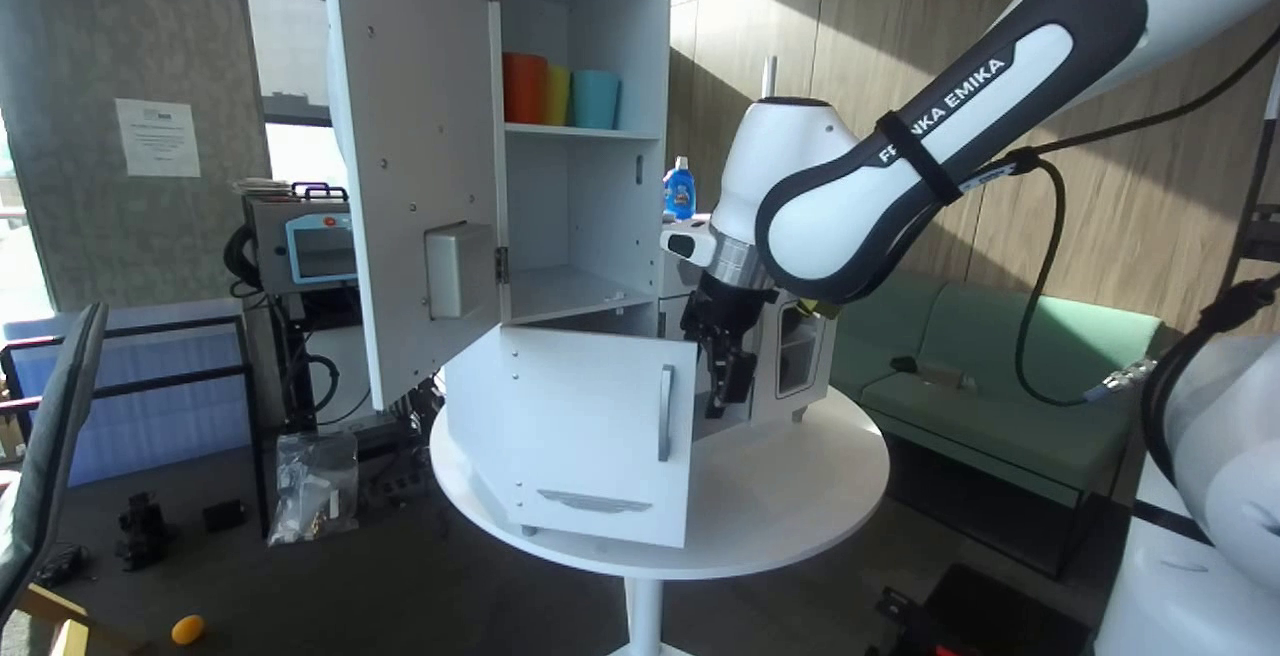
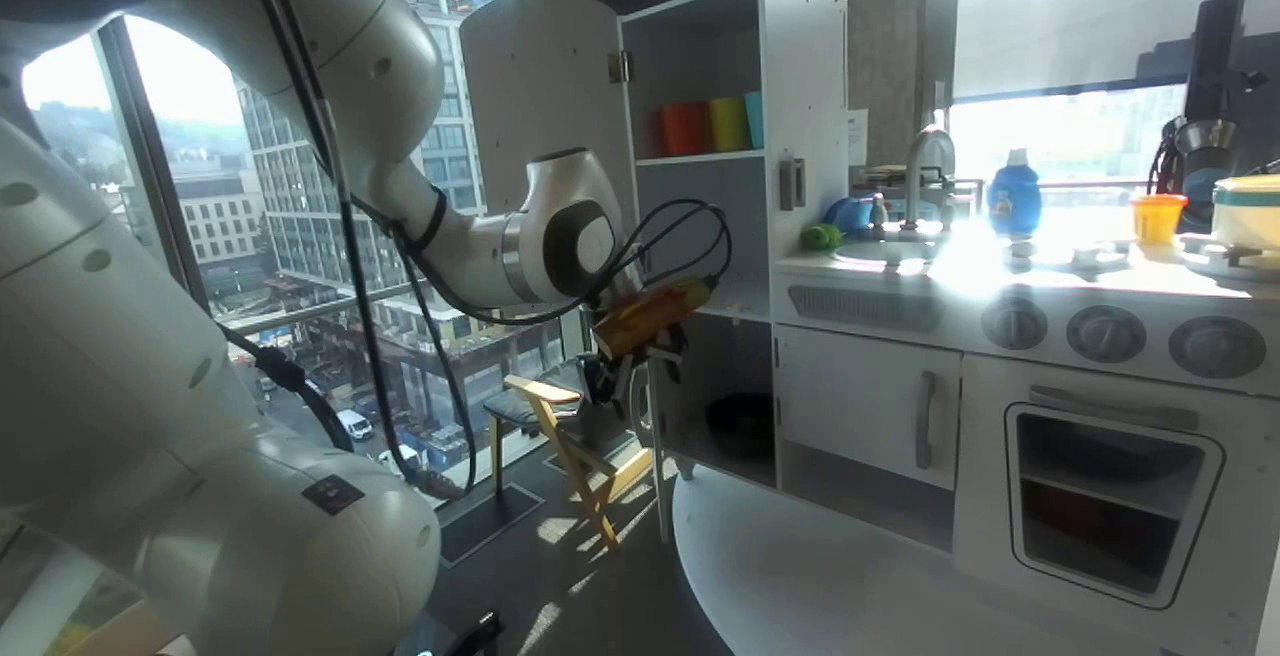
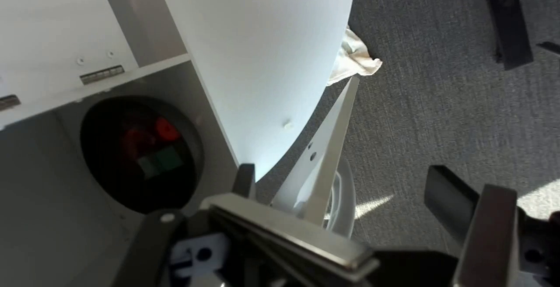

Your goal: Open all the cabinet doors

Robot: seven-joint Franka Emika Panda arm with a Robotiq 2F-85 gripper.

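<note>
- Left of the tall white open-fronted cupboard (image 1: pixel 615 196), in both exterior views: a tall flat white door panel (image 1: pixel 425 156), swung wide. Looks done; stiff board, probably light.
- In front of the cupboard's base: a shorter flat white door panel (image 1: pixel 590 421) with a vertical grey bar handle (image 1: pixel 665 414), standing well out. Likely stiff, slick-faced, free-swinging; if more swing is wanted, push the inner face near the free edge.
- At the cupboard's lower front: a black two-fingered gripper (image 3: pixel 343 190). Jaws spread wide, nothing clamped; that panel's free edge shows in the gap in the wrist view, contact can't be told.
- Right of the cupboard: a small flat white door panel (image 2: pixel 850 396), closed. Probably light; hook the upright grey handle (image 2: pixel 926 419), draw gently.
- Farther right of the cupboard: a white oven-style door (image 2: pixel 1110 506) with a dark window, closed. Take the horizontal grey handle (image 2: pixel 1113 409); window perhaps the fragile part.
</note>
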